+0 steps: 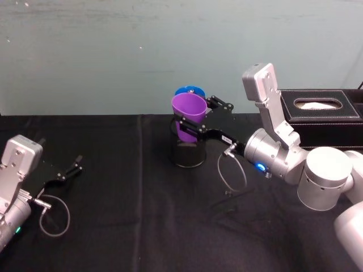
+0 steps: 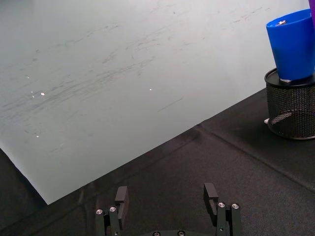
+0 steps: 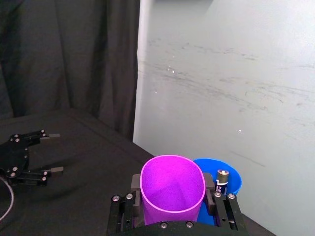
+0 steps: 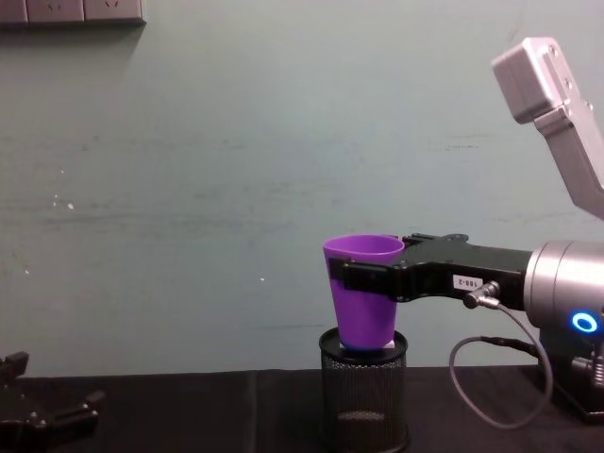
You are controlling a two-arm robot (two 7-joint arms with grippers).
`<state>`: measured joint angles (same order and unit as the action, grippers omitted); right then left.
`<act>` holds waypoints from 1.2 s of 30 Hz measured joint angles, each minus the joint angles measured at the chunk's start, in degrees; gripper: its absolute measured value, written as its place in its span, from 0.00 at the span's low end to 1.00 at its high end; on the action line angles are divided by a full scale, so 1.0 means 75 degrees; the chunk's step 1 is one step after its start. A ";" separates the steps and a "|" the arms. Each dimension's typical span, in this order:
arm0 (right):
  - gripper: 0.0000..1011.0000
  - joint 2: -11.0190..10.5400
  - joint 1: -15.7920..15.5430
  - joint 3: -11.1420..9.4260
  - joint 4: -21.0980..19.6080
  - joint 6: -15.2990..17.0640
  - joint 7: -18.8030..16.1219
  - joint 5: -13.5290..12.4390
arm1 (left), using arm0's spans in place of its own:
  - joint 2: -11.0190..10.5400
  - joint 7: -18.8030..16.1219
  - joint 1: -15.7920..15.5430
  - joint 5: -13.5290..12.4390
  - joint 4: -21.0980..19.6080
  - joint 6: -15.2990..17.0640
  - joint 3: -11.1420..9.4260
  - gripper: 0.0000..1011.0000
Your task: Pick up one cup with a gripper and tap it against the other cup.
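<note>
**benchrat:** so where's the purple cup [image 1: 189,110] at?

**mesh_fan:** the right gripper [image 4: 377,280] has it pinched just under the rim, one finger clamped on each side. Its base is about level with the top of the black mesh pen holder [image 2: 294,110]. The blue cup [image 2: 293,44] stands on top of that holder right behind it, with a battery [image 3: 222,180] inside. Touching or not, can't tell.

**benchrat:** and the left gripper [image 2: 166,192]?

**mesh_fan:** low over the black cloth [image 1: 142,226], well off to the left, fingers spread apart.
</note>
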<state>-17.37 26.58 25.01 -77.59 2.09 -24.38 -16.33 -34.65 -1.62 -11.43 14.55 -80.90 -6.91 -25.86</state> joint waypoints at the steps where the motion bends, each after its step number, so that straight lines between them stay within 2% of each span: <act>1: 0.72 0.0008 0.0014 0.0000 0.0012 -0.0001 -0.0002 0.0006 | 0.0000 0.0000 0.0000 0.0000 0.0000 0.0000 -0.0001 0.99; 22: 0.72 0.0217 0.0366 -0.0104 0.0518 -0.0165 -0.0075 0.0014 | 0.0000 0.0000 0.0000 0.0000 0.0000 0.0000 0.0000 0.99; 36: 0.72 0.0278 0.0452 -0.0123 0.0577 -0.0198 -0.0075 0.0019 | 0.0000 0.0000 0.0000 0.0000 0.0000 0.0000 0.0000 0.99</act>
<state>-15.29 29.97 24.08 -73.26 0.61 -24.94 -16.19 -34.64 -1.62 -11.43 14.55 -80.90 -6.91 -25.86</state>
